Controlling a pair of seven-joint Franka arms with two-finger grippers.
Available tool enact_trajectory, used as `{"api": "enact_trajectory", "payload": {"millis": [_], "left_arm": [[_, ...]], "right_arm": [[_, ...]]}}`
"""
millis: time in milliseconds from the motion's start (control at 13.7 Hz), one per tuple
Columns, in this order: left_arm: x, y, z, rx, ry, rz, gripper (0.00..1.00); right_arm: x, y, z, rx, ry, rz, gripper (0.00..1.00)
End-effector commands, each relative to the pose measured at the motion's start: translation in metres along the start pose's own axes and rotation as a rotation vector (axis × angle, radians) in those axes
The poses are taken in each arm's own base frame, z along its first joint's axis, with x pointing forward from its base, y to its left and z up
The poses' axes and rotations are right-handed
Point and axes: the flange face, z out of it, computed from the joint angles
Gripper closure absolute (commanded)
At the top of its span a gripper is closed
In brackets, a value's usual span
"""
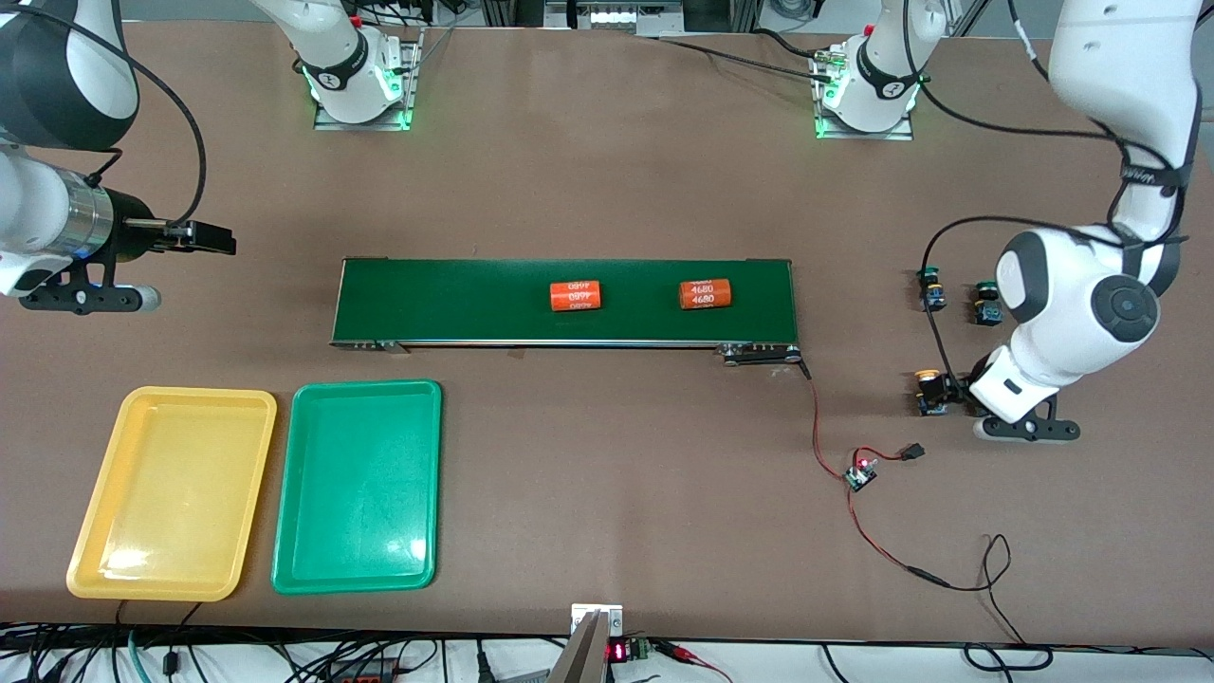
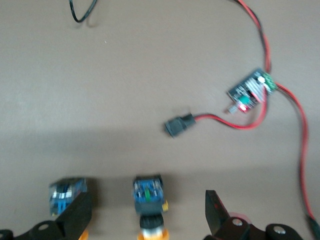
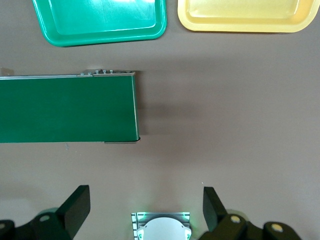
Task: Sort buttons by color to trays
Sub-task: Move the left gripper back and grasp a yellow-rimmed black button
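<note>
Left end effector (image 2: 147, 212) open; second yellow-capped button (image 2: 67, 196) partly hidden.

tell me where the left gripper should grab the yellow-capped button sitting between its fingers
Grip the yellow-capped button across the two flat sides of its black-and-blue body, not the round cap, which would likely slip. It lies on its side on the table, so come straight down from above. The left gripper is open and already straddles it, with a second button beside one finger, so keep centred.

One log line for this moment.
left gripper: open over yellow button | right gripper: open, waiting | yellow tray, green tray: no buttons
</note>
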Motion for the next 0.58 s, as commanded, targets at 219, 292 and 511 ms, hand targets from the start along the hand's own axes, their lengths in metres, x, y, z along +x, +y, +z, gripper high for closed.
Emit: {"api": "enact_trajectory", "payload": {"millis": [219,292,511], "left_arm": [[-0.010,-0.001,0.061,0.002,-0.059,-0.012,0.00],[-0.016,-0.001,0.070,0.001,-0.078,-0.011,0.00],[-0.023,-0.001,0.075,-0.001,-0.107,-0.031,0.31]], "right_arm": [[-0.002,0.002,0.001,0.016,-0.009,-0.012,0.00],[0.000,0.001,0.002,0.016,-0.012,-0.013,0.00],[0.000,0.000,0.002,0.015,-0.014,-0.015,0.00]]}}
